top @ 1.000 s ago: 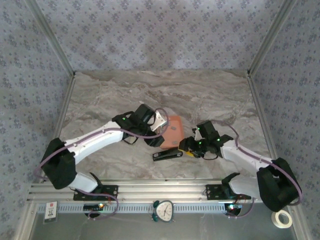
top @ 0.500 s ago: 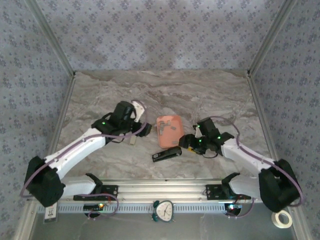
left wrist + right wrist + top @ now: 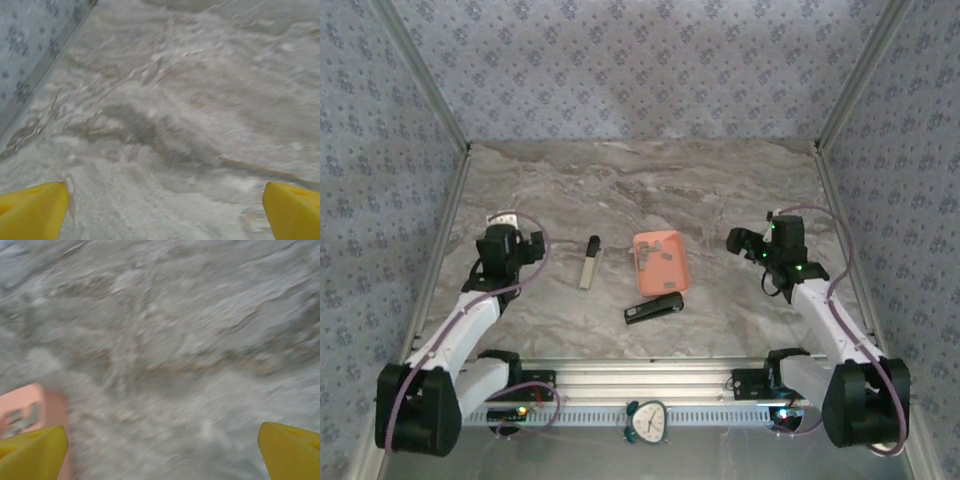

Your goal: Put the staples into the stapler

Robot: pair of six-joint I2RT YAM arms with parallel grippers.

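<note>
The black stapler [image 3: 655, 309] lies shut on the marble table, just in front of the salmon-pink tray [image 3: 672, 277]. Small grey staples [image 3: 655, 254] lie in the tray; the right wrist view catches them [image 3: 21, 418] at its left edge. A slim cream bar with a black end [image 3: 589, 262] lies left of the tray. My left gripper [image 3: 523, 246] is far left of the bar, open, with bare table between its yellow fingertips [image 3: 31, 214]. My right gripper [image 3: 741, 240] is right of the tray, open and holding nothing, its fingertips [image 3: 292, 451] wide apart.
Patterned walls and metal corner posts close in the table on three sides. The arm bases sit on a metal rail [image 3: 640, 385] at the near edge. A small clock [image 3: 646, 420] and a tape roll [image 3: 886, 437] lie below the rail.
Both arms have drawn back from the middle, left arm to the left, right arm to the right. Both grippers have opened. The slim bar now lies free on the table.
</note>
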